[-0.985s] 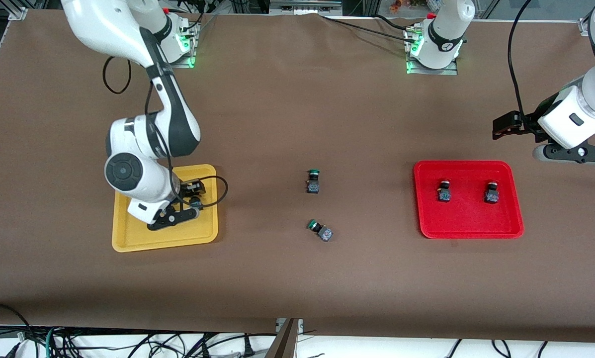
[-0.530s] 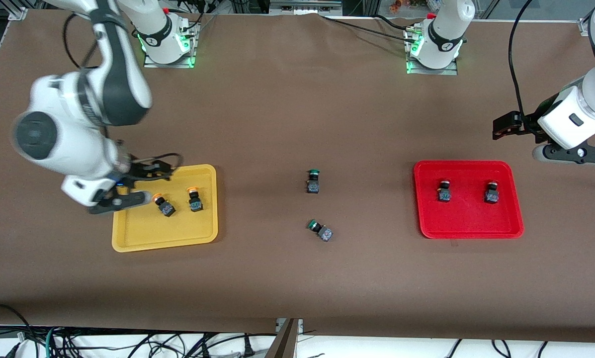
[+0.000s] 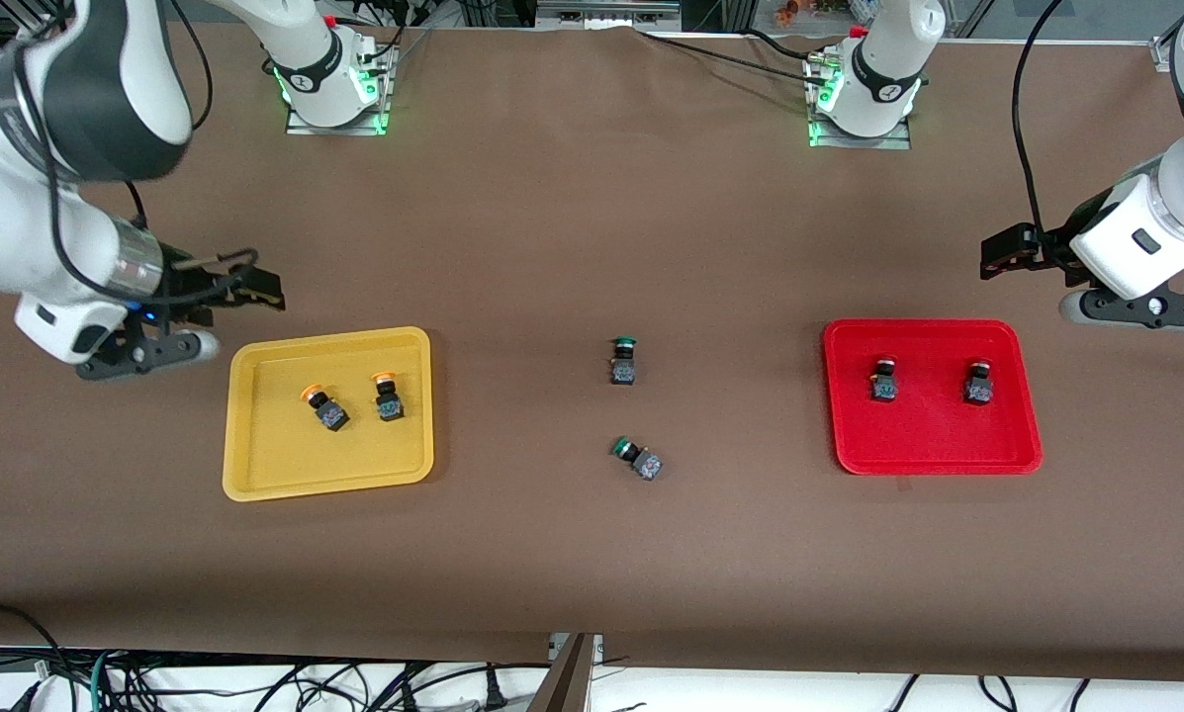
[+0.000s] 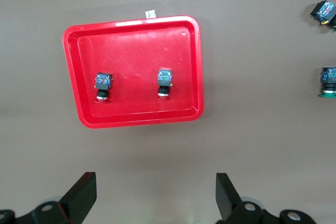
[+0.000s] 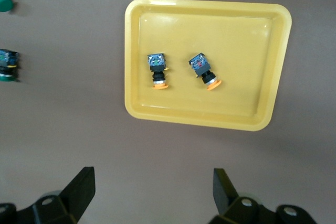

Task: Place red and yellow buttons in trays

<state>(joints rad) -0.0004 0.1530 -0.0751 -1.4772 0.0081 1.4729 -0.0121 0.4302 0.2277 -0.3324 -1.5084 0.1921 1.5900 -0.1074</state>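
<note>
So both yellow-capped buttons sit inside the yellow tray [image 3: 255, 475]: one yellow button [image 3: 324, 406] lies tipped at an angle, and the other yellow button [image 3: 388, 399] is just beside it, toward the middle of the worktop [image 3: 552, 218]. They're close but not touching.

The right gripper [image 5: 152, 195] hangs over bare worktop just off the tray's rim, at the right arm's end of the table. Its jaws are spread wide with nothing between them; in the right wrist view the whole tray and both yellow buttons lie well clear of the jaws.

Same story at the other end. The red tray [image 3: 933, 460] holds two red-capped buttons, one red button [image 3: 884, 381] and the other red button [image 3: 978, 382], side by side and apart from each other. The left gripper [image 4: 155, 198] waits over the worktop beside that tray, jaws released and empty, and the tray sits well clear of them in its wrist view.

Between the two trays, two green-capped buttons are out on the bare worktop: one green button [image 3: 623, 361] farther from the front camera, the other green button [image 3: 637, 459] nearer to it and lying askew.
</note>
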